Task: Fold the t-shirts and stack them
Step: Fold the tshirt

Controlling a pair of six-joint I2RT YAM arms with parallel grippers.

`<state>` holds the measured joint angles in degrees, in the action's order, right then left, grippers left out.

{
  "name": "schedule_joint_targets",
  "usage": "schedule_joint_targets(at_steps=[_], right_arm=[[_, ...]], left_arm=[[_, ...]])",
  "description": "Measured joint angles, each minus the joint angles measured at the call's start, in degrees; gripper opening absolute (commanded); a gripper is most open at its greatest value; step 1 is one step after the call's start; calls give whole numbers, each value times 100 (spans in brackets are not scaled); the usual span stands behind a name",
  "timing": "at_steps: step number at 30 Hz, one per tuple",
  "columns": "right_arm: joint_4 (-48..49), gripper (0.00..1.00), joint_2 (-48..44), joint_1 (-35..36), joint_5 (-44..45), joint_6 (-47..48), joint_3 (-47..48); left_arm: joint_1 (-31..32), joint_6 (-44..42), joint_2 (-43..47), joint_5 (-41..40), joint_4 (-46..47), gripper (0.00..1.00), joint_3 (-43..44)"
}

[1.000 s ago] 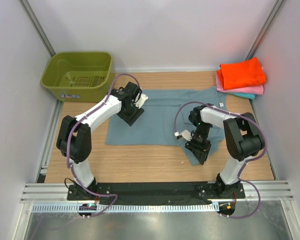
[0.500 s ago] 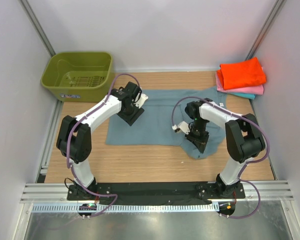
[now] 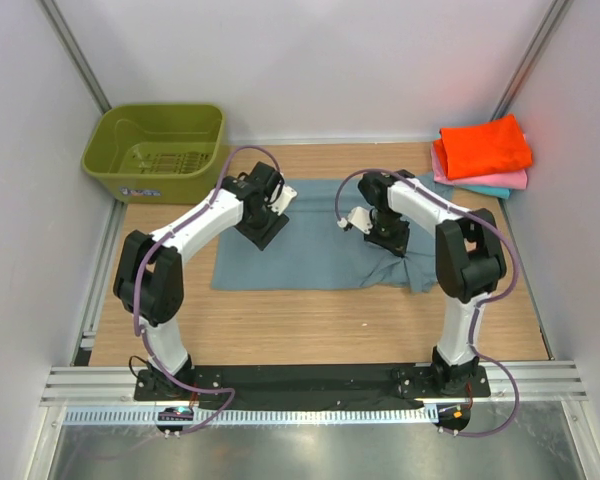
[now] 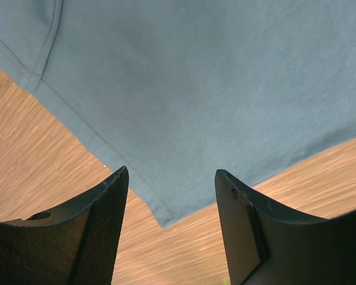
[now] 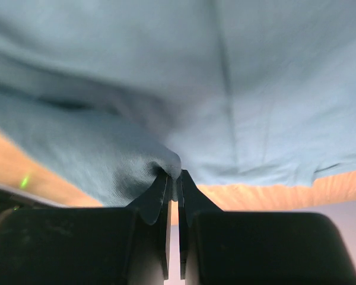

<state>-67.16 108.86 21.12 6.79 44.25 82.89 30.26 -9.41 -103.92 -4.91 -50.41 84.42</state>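
Right pincer (image 5: 173,176) is clamping a bunched edge of the blue-grey t-shirt (image 3: 310,240), likely to fold that side inward. Left pincer (image 4: 171,178) is hovering jaws apart over the shirt's left part, gripping nothing. Shirt is lying spread on the bench (image 3: 280,320).

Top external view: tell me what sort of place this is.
Probably a robot lab test cell, not a home: plain white enclosure walls, two arms bolted to a wooden table, and laundry props, a spread blue-grey t-shirt, folded shirts and an olive basket.
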Motion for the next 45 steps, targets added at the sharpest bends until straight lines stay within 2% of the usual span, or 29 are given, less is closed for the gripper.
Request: schedule_joint_targets(at_steps=[3, 5, 7, 11, 15, 18, 22, 24, 26, 31, 35, 39, 45], right_arm=[[188, 6, 409, 0, 192, -52, 251], [319, 16, 586, 0, 339, -94, 472], [503, 30, 627, 0, 535, -142, 601], [848, 37, 588, -17, 922, -284, 695], [966, 37, 254, -269, 986, -584, 625], [739, 37, -101, -1043, 291, -1025, 774], [284, 34, -264, -2782, -1377, -1370, 898], [22, 32, -203, -3604, -2173, -1397, 568], [-330, 31, 15, -3967, -2863, -1303, 190], [-752, 31, 754, -3812, -4061, -1067, -192], [-833, 33, 804, -3751, -4588, -988, -186], [-894, 37, 1021, -3862, -4837, -966, -168], [-896, 39, 1305, -4017, -4765, -964, -168]], left_arm=[[0, 0, -22, 0, -4, 61, 22], [0, 2, -44, 0, -2, 61, 48], [0, 2, -59, 0, -4, 61, 81], [0, 2, -83, 0, -7, 61, 153], [0, 2, -98, 2, -4, 61, 186], [0, 2, -101, 7, -11, 61, 186], [0, 0, -120, 13, -31, 61, 186], [0, 2, -155, 22, -46, 61, 186], [0, 0, -223, 26, -85, 61, 199], [0, -9, -470, 24, -208, 61, 332], [0, -22, -568, 24, -271, 61, 417], [0, -26, -614, 22, -299, 61, 450], [0, -46, -645, 20, -323, 61, 455]])
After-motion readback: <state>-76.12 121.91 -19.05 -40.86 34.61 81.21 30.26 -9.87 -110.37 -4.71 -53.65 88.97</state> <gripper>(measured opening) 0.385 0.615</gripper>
